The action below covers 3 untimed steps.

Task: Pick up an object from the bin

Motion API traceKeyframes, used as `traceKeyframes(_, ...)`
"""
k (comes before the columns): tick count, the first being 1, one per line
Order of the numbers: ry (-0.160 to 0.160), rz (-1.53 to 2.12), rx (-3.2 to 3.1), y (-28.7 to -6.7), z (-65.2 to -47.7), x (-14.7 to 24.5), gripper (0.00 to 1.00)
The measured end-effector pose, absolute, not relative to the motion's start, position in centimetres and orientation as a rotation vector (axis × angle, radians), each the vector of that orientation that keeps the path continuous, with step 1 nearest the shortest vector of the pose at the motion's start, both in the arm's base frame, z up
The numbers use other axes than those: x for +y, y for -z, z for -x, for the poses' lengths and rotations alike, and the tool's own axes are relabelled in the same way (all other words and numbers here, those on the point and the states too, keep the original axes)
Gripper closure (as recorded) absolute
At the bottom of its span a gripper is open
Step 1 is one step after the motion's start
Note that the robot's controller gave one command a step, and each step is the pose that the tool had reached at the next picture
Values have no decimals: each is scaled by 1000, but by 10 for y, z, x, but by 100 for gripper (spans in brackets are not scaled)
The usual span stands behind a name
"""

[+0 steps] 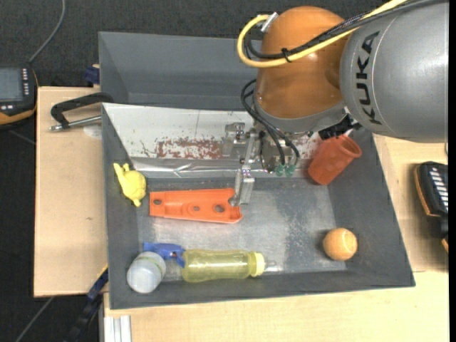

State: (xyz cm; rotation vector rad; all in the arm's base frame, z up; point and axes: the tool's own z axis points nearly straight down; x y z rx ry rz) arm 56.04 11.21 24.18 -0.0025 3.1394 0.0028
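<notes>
Where my arm enters: my arm (406, 63) comes in from the right and covers the far right corner of the bin; its orange cover (296, 55) sits above the far wall.
Bin: grey metal bin (171, 63), with a few loose things spread apart on its floor, nothing heaped.
Orange plate: a flat orange plate (192, 206) with small holes, lying lengthwise on the floor left of centre.
Baby bottle: a clear yellowish baby bottle (217, 266) lying on its side along the near wall, below the orange plate.
Red-orange cup: a red-orange cup (333, 159), tilted, by the right wall just under my wrist.
Gripper: my gripper (244, 191) points down at the right end of the orange plate. I cannot tell whether it touches the plate.
Grip state: I cannot tell how far open it is, and I see nothing held in it.
Yellow toy figure: a yellow toy figure (130, 184) near the left wall, just beside the left end of the orange plate.
Orange ball: an orange ball (340, 244) alone near the near right corner, well apart from my gripper.
White cap: a round white cap (144, 274) at the left end of the baby bottle, in the near left corner.
Blue piece: a small blue piece (162, 250) touching the white cap on its far side; I cannot tell what it is.
</notes>
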Motion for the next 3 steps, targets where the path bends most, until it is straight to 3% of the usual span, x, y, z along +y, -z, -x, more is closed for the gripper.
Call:
traceKeyframes(1,-4,-81,3138,-191,-535,143,0)
traceKeyframes(2,-7,-150,3142,-165,-519,144,0)
traceKeyframes(3,-8,-455,3102,-136,-546,112,0)
